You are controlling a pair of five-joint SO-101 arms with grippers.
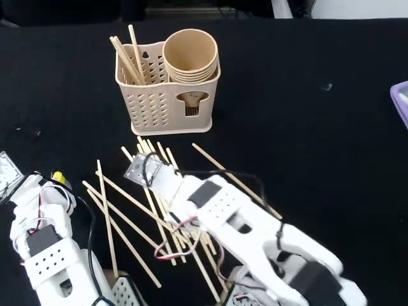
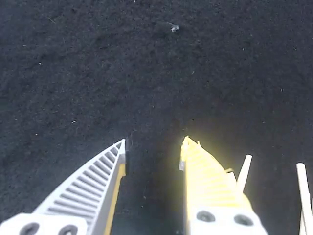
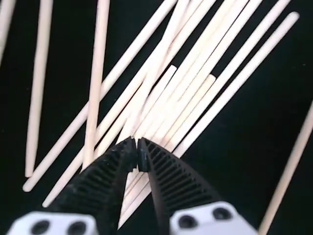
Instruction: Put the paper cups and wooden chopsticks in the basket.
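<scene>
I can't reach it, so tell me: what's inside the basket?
One compartment of the basket holds stacked paper cups, the other a few wooden chopsticks leaning upright. The walls hide their lower ends and the bottom.

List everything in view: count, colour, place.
basket: 1, beige, far middle of the table, two compartments
paper cups: one nested stack, count unclear, tan, in one basket compartment
standing chopsticks: about four, pale wood, in the other compartment
loose chopsticks: many, pale wood, scattered in front of the basket
purple object: 1, at the table's edge, cut off
table: 1, black
left gripper: open, over bare table
right gripper: shut, tips at the loose chopsticks
</scene>
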